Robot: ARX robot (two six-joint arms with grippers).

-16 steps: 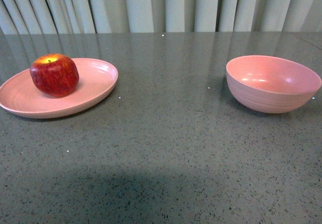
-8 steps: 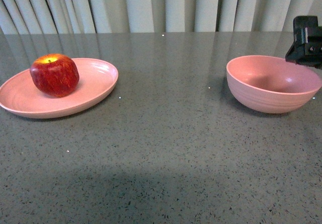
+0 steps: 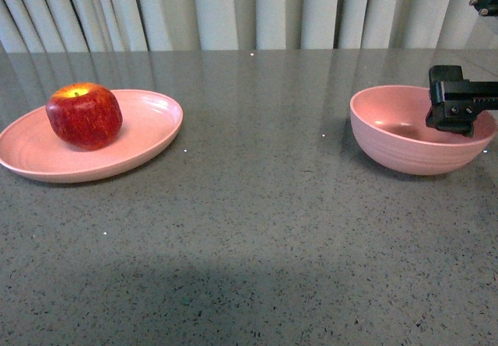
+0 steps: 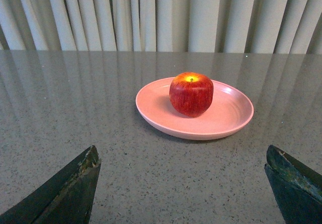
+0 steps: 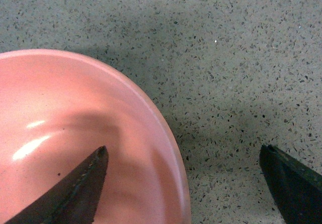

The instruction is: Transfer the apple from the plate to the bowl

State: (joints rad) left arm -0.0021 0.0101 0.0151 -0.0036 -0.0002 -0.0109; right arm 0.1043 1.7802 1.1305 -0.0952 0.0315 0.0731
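Red apple (image 3: 84, 116): sits on plate (image 3: 148, 124), left of its middle.
Plate: left on grey table (image 3: 257, 206).
Bowl (image 3: 393, 148): right, well apart.
Right gripper (image 3: 451, 117): spread wide, astride bowl's rim.
Left gripper (image 4: 183, 189): spread wide, apple ahead, untouched.

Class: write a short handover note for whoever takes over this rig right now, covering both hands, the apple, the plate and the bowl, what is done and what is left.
Left hand: open, empty, facing the plate but apart from it.
Right hand: open, empty, straddling the bowl rim, one finger over the inside, one outside over the table.
Apple: upright on the plate. Nothing seen inside the bowl.
Done: nothing yet.
Left: grip the bowl, bring it toward the plate, grasp the apple, lift it, carry it to the bowl, release.
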